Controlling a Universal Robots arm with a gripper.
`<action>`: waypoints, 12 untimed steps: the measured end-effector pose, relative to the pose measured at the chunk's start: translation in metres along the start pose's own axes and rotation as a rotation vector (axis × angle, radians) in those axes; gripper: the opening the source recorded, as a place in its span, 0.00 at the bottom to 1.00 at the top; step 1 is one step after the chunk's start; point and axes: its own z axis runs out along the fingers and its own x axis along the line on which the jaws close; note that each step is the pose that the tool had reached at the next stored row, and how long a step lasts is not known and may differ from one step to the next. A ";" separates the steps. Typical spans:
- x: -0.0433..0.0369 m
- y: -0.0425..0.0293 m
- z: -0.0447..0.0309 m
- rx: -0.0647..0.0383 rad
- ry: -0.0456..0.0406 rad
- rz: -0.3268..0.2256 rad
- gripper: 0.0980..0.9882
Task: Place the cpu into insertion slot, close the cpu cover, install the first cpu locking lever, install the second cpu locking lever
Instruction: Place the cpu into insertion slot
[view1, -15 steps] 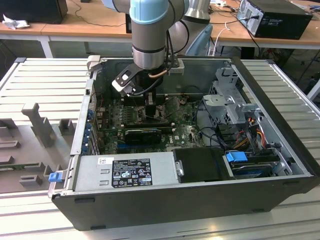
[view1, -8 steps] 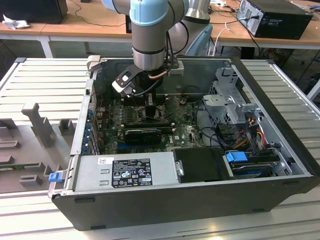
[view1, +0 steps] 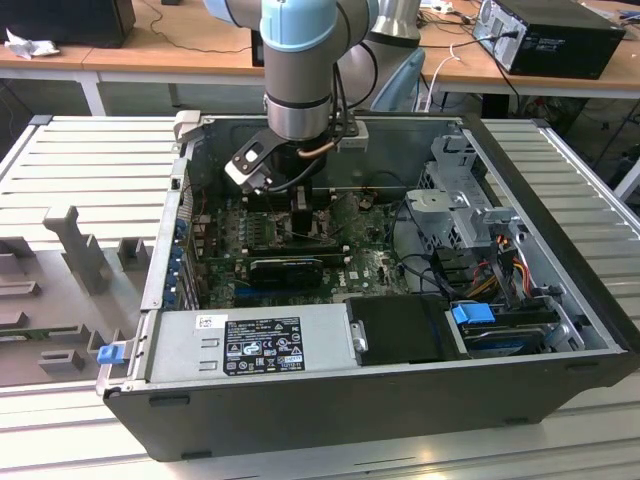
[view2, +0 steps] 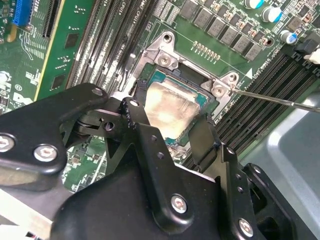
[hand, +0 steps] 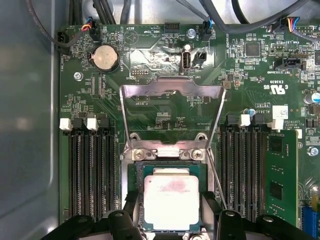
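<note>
The cpu lies flat with its silver-grey face up in the insertion slot, on the green board. My gripper reaches down over it, one black finger beside each opposite edge of the chip, open around it. In the second wrist view the same fingers flank the cpu. The cpu cover stands swung up, away from the socket. A thin wire locking lever sticks out beside the socket, also seen as a lever. In the exterior view the gripper is low inside the case.
Long black memory slots run along both sides of the socket. The open computer case holds a black graphics card, a power supply and a drive cage with cables.
</note>
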 end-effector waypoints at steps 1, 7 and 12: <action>0.0006 0.0005 0.0001 0.000 0.0001 0.000 0.57; 0.0027 0.0022 0.0006 0.000 0.0007 0.000 0.57; 0.0019 0.0022 0.0000 0.000 0.0006 0.000 0.57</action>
